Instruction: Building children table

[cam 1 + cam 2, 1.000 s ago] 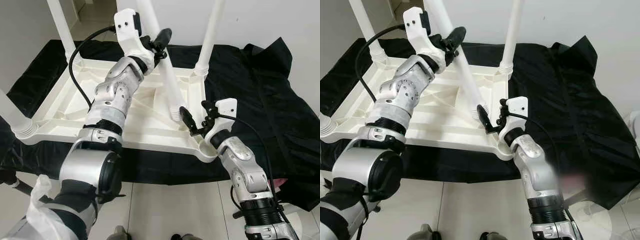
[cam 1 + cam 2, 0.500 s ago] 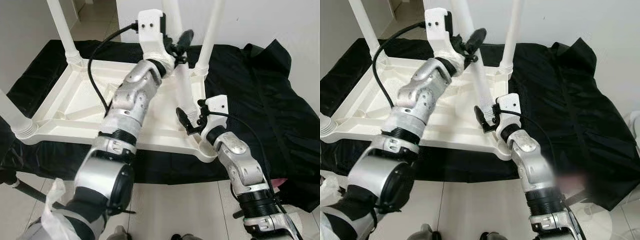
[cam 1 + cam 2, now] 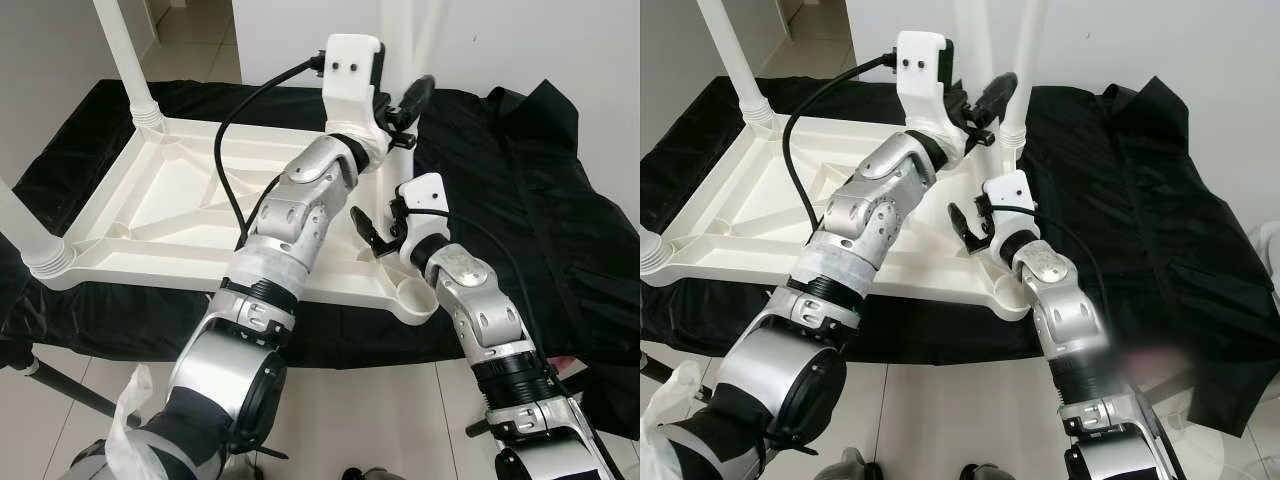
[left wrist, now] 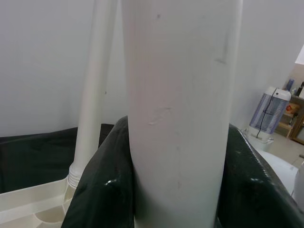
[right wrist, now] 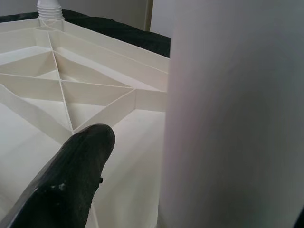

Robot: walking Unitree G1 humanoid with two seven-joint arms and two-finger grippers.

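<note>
An upturned white plastic table top [image 3: 150, 215], ribbed underside up, is laid on a black cloth [image 3: 520, 190] spread over a raised table. Legs are seated upright in three corner sockets: far left [image 3: 125, 55], near left [image 3: 25, 235] and far right [image 3: 1025, 60]. The near right socket [image 3: 415, 298] is seen open, w/ no leg in it. A fourth, loose white leg [image 4: 178, 114] is held roughly upright over the top's right edge, btwn. the far right leg and the near right socket. The left gripper [image 4: 176, 180] is closed around this leg high up, w/ a black finger [image 4: 102, 183] pressed to each side, as the left wrist view shows. The right gripper [image 3: 378, 228] is placed lower on the same leg, just above the ribbed surface; one black finger [image 5: 71, 180] is seen beside the leg with a slim gap, so whether it grips cannot be told.
</note>
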